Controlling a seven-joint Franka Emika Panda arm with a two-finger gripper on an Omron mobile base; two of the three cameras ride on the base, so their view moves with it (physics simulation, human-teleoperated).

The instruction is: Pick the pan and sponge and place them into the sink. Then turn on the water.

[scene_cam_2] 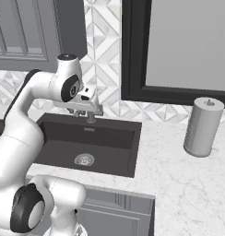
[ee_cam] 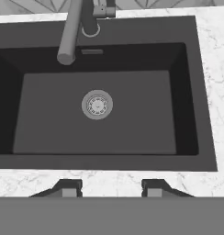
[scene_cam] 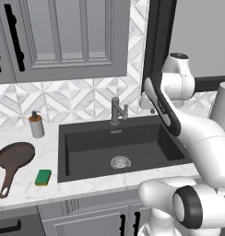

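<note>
Two things, pan (scene_cam: 16, 156) and sponge (scene_cam: 43, 177), appear from the left base.

Matte black sink (scene_cam: 82, 138), grey metal faucet (scene_cam: 115, 110), veined marble-look counter (scene_cam: 22, 184).

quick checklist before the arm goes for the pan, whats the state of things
1. Pan free on the counter left of the sink, handle toward the front edge: ok.
2. Sponge beside the pan, apart from it: ok.
3. Basin holds nothing but the drain: ok.
4. Faucet off, no stream: ok.
5. Gripper over the sink, fingers well apart and holding nothing: ok.
</note>
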